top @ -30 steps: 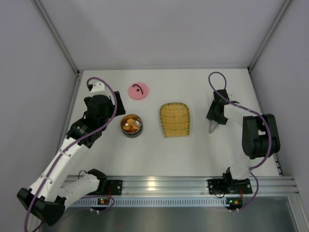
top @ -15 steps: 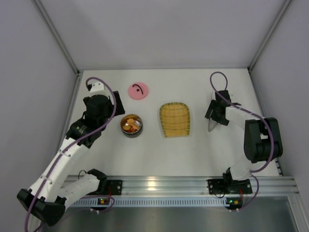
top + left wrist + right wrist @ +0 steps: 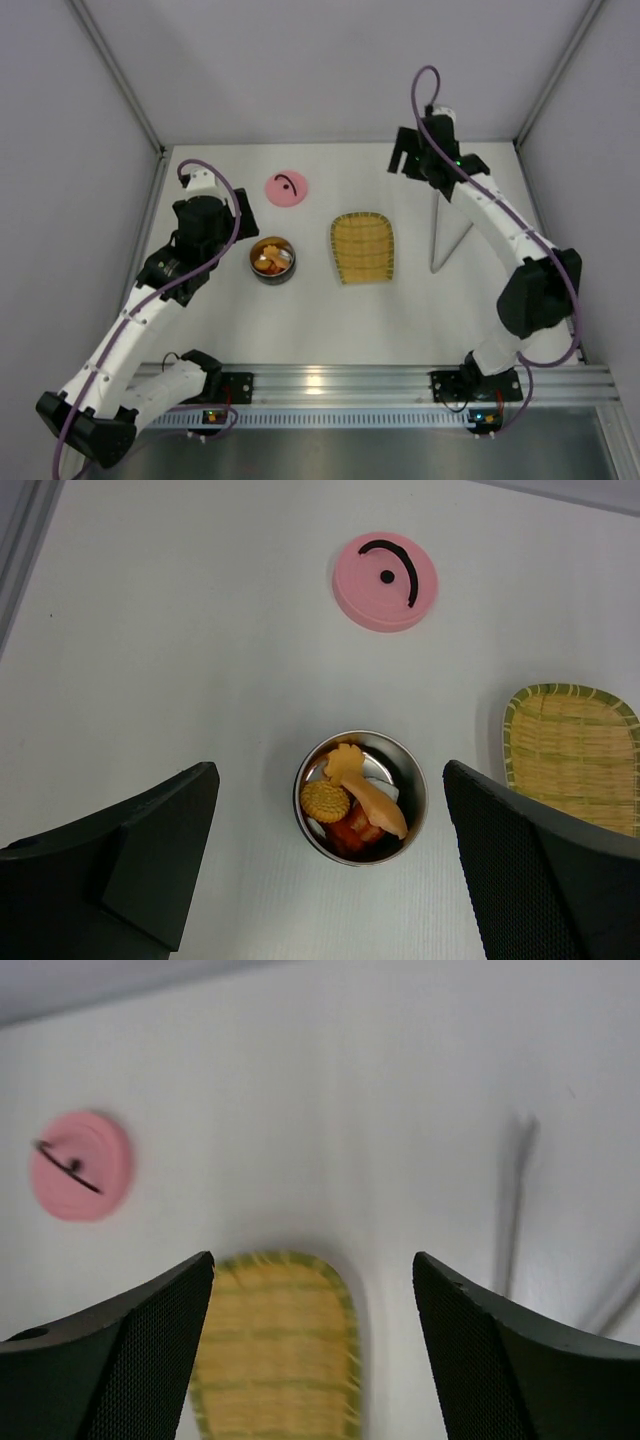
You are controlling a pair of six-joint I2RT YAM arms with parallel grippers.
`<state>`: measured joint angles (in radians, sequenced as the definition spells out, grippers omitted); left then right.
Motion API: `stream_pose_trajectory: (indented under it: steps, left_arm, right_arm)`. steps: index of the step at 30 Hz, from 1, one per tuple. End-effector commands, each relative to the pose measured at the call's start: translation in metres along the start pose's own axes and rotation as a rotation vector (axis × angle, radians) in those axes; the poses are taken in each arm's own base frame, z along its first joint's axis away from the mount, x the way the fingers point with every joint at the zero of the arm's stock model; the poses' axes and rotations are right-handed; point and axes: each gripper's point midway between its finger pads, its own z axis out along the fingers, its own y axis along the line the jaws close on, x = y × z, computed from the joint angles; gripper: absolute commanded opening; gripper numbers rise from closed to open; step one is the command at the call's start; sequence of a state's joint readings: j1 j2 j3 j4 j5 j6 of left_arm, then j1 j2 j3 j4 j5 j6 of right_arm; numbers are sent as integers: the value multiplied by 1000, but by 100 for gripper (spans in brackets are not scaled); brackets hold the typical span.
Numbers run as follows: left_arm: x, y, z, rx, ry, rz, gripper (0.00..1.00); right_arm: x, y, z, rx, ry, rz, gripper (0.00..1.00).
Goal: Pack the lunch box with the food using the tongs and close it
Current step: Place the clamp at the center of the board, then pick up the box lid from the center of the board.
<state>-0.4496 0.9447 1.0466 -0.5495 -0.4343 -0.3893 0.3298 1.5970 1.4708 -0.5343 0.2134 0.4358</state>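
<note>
Two wide-spread fingers frame the left wrist view: my left gripper is fully open and holds nothing. Low between the fingers sits the small round shiny steel lunch box, uncovered, with orange, yellow and red food pieces inside. The flat round pink lid with a black curved mark lies beyond it, apart, with bare white table all round. The yellow woven tray is at the right edge.

Right wrist view, blurry: right gripper jaws apart, nothing held. The tray is under it, the lid far left, and the long pale V-shaped tongs are a smear on the right.

Top view: the tongs lie flat on the table right of the tray, not touching it, with open room toward the right wall. My right arm reaches up by the back wall, well apart from them. The box is left of the tray, the lid behind it. Grey walls on three sides, metal rail at the near edge.
</note>
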Motion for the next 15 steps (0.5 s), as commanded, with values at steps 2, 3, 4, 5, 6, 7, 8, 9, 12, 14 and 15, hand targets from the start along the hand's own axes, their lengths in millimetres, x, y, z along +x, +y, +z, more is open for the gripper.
stream_pose_trajectory:
  steps: [2,3,4,5,6,7,8,9,12,14,15]
  left_arm:
    - [-16,-2,-2,8,-47,-17,99]
    - [-17,-3,-3,15,-51,-21,99]
    - [-16,-2,-2,13,-50,-23,99]
    - [-15,-2,-2,15,-47,-24,99]
    - [-16,-2,-1,16,-48,-29,99]
    - [-16,-2,-1,15,-48,-30,99]
    - [-15,-1,0,12,-46,-29,99]
    - [-15,-1,1,9,-45,-29,99]
    - [-11,-2,5,7,-32,-26,99]
    - [-11,-1,9,-2,-26,-42,99]
    - [-10,-2,15,-3,-19,-47,99]
  right_arm:
    - [-41,129,25,-242,-61,-181,78]
    - [-46,147,34,-280,-81,-197,78]
    - [-41,169,38,-326,-79,-220,78]
    - [-37,187,57,-359,-79,-243,78]
    - [-38,202,65,-403,-103,-245,78]
    - [-31,215,70,-441,-104,-251,78]
    - [-16,219,87,-444,-87,-250,78]
    - [-12,223,94,-457,-94,-246,78]
    - [0,240,114,-492,-121,-234,78]
    - [7,240,119,-490,-105,-203,77]
    - [11,241,119,-494,-102,-200,77]
